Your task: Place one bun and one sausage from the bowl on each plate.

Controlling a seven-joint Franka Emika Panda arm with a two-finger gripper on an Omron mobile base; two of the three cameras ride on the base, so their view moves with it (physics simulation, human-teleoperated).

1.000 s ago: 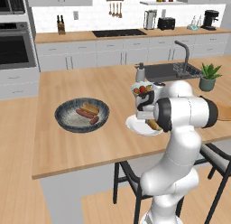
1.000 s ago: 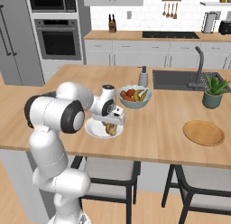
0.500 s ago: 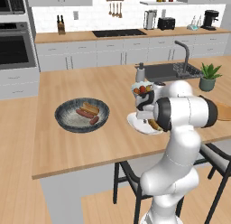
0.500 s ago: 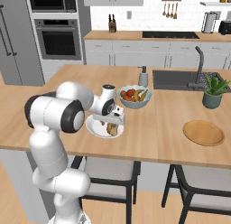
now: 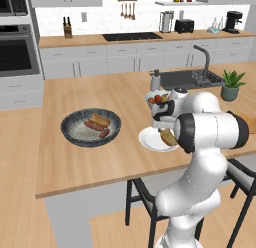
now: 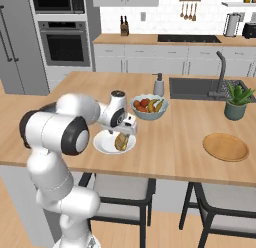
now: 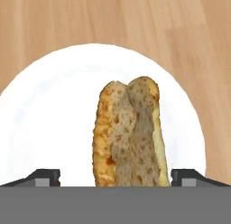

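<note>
Jaws [image 7: 115, 175] stand wide apart, holding nothing; one dark tip shows at each lower corner of the hand view. Between and just below them lies the split golden-brown bun [image 7: 131, 137], flat on the glossy white round plate [image 7: 54, 123], lengthwise away from the jaws. Bun looks released: it rests on the plate on its own, likely set here as the first item for this plate. No sausage visible on the plate, so by my read this plate is half done.

Wide dark grey-blue speckled bowl [image 5: 91, 127] sits on the wooden counter [image 5: 100, 157] well away from the jaws, off to their left side in the left base view; it holds reddish sausages [image 5: 94, 127] and a tan bun [image 5: 101, 120]. That is the supply for the next picks.

Tan wood-coloured round plate [image 6: 225, 147] lies bare, well apart from the jaws on the other side, near the potted green plant [image 6: 236, 99]. Pale-blue fruit bowl [image 6: 148, 107] sits just beyond the jaws, close to the white plate.
</note>
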